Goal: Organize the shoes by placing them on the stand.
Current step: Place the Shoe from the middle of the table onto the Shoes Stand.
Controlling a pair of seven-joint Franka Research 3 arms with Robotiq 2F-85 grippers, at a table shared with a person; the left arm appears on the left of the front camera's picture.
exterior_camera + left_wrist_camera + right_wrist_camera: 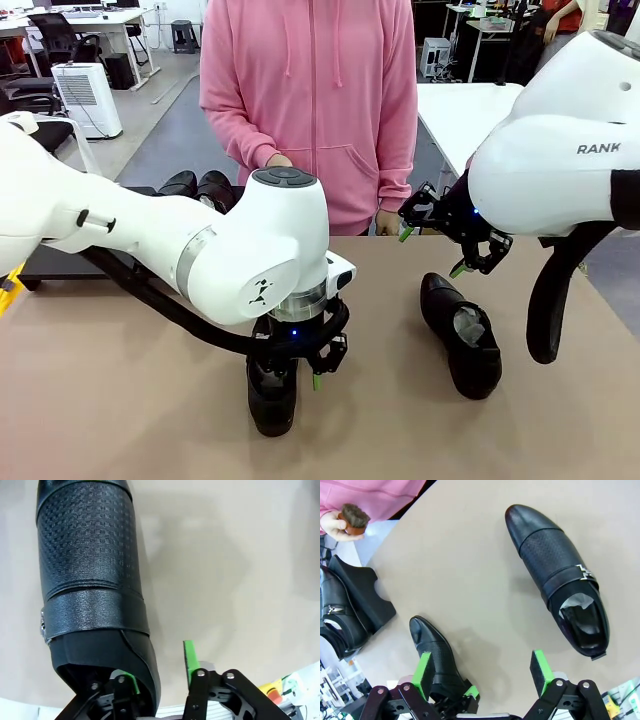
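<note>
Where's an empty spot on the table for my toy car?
Bare table lies between the shoe under the left end effector and the other loose shoe. A wider bare patch sits at the near left, in front of the stand. It is crowded on the stand, where two shoes sit.

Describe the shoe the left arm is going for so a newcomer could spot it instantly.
On the tan table, look at the near middle, directly under the left gripper. The shoe there has one gripper finger inside its opening, unlike the other loose shoe lying untouched to its right.
</note>
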